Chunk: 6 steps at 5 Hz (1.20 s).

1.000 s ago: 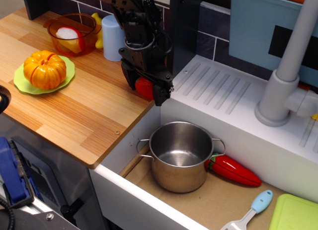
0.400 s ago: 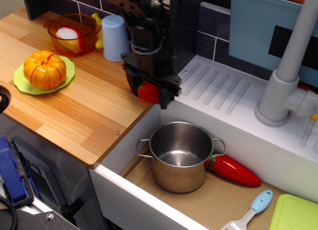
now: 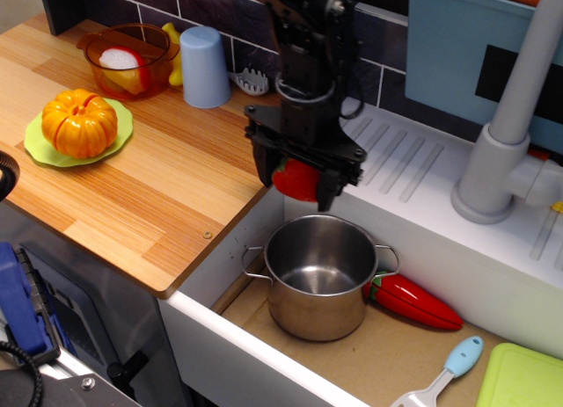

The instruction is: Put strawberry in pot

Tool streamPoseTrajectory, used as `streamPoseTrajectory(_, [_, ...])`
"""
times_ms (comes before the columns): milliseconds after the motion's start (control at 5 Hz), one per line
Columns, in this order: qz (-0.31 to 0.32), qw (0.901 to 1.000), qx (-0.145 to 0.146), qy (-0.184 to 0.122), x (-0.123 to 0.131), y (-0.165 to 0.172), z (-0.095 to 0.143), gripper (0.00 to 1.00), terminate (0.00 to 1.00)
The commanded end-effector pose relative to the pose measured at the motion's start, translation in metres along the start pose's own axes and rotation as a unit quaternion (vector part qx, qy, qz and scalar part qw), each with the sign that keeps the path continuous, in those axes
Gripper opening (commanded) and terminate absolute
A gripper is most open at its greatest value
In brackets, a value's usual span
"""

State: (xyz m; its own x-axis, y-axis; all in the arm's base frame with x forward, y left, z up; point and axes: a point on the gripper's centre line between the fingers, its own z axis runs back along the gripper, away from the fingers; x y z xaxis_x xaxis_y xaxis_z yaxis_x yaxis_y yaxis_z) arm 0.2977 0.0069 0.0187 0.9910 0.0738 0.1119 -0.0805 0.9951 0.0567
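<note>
While the arm reaches down from the top of the view, the scene reads as follows.

Arm: black, coming down near-vertical, wrist pointing at the sink edge.
Gripper point(image 3: 299, 180): two dark fingers point(image 3: 263, 163) clamped on the strawberry, one on each side.
Strawberry point(image 3: 297, 179): red, held in the air just above the far rim of the pot, over the line where the wooden counter point(image 3: 132, 187) meets the sink.
Pot point(image 3: 318, 275): shiny steel, upright in the sink, two loop handles out to the sides, nothing inside.
Red pepper point(image 3: 415, 301): lying on the sink floor, touching the pot's right side.
Pumpkin point(image 3: 79, 122): on a green plate point(image 3: 35, 141), well apart at the left.
Blue cup point(image 3: 203, 67): upside down by the back wall.
</note>
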Motion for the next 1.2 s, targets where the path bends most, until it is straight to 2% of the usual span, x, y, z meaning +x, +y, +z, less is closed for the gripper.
streamPoseTrajectory(0, [0.028,0.9988,0.008,-0.038,0.0038,-0.0223,0.0171,0.00,0.00])
streamPoseTrajectory(200, [0.037,0.9974,0.015,-0.059,-0.0050,-0.0309,0.0108,1.00,0.00])
streamPoseTrajectory(800, [0.037,0.9974,0.015,-0.059,-0.0050,-0.0309,0.0108,1.00,0.00])
streamPoseTrajectory(1000, [0.037,0.9974,0.015,-0.059,-0.0050,-0.0309,0.0108,1.00,1.00])
